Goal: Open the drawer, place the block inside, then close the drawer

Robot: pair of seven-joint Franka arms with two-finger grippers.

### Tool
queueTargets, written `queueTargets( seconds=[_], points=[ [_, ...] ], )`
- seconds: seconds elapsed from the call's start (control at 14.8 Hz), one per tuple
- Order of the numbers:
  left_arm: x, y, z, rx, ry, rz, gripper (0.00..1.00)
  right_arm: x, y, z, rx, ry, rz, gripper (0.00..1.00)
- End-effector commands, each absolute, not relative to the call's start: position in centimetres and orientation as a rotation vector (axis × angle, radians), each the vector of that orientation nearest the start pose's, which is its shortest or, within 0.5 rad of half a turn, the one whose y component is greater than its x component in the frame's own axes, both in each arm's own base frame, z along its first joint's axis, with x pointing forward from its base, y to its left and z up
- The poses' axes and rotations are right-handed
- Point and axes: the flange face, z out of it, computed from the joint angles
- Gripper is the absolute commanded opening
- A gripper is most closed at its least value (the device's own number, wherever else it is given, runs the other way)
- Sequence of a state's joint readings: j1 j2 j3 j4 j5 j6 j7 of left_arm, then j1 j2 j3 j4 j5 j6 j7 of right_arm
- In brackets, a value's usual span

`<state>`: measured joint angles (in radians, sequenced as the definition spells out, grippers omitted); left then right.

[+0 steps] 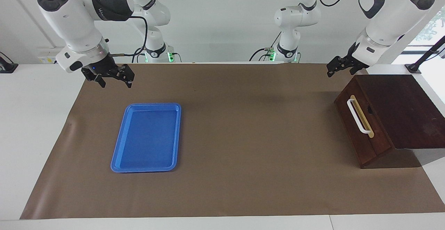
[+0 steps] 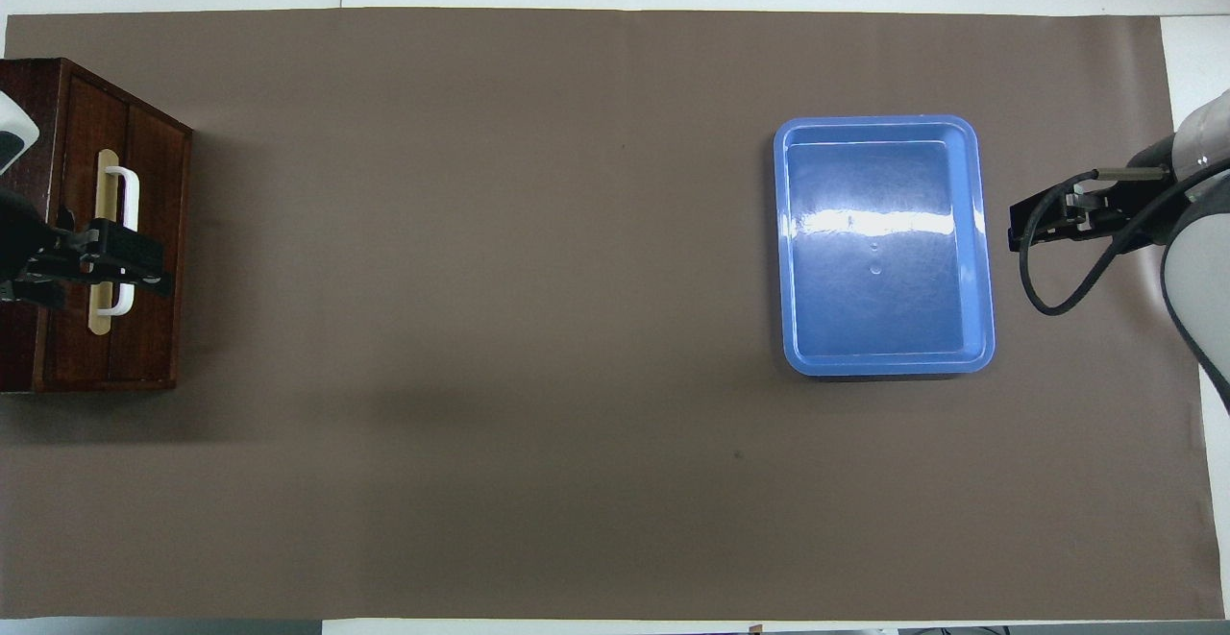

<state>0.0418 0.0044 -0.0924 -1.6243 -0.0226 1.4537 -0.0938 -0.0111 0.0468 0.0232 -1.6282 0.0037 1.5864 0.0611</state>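
Note:
The drawer [image 1: 365,147] is shut in its dark reddish-brown wooden box at the left arm's end of the table, its white bar handle [image 1: 359,118] facing the table's middle. It also shows in the overhead view [image 2: 154,183]. The yellow block is not in view. My left gripper [image 1: 334,70] hangs in the air over the box's handle side; in the overhead view [image 2: 144,268] it covers part of the handle. My right gripper [image 1: 115,79] is open and empty, raised over the mat beside the blue tray, also in the overhead view [image 2: 1020,227].
A blue rectangular tray [image 1: 146,105] lies empty on the brown mat [image 1: 250,136] toward the right arm's end; it also shows in the overhead view [image 2: 874,122]. White table borders surround the mat.

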Motion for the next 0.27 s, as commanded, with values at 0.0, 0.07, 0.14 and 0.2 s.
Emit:
queueTargets(
  seconds=[0.0, 0.07, 0.14, 0.2],
  points=[
    [54.1, -3.12, 59.12, -3.133, -0.035, 0.254, 1.0, 55.9, 0.11, 57.53, -3.151, 0.062, 0.137, 1.0],
    [54.11, -3.04, 59.11, -3.133, -0.038, 0.254, 1.0, 55.88, 0.1, 57.52, -3.151, 0.062, 0.14, 1.0],
    [54.1, -3.06, 59.18, -3.142, -0.042, 0.255, 1.0, 55.88, 0.1, 57.52, -3.151, 0.062, 0.14, 1.0],
    [54.1, -3.08, 59.18, -3.151, -0.049, 0.257, 1.0, 55.88, 0.1, 57.52, -3.151, 0.062, 0.14, 1.0]
  ],
)
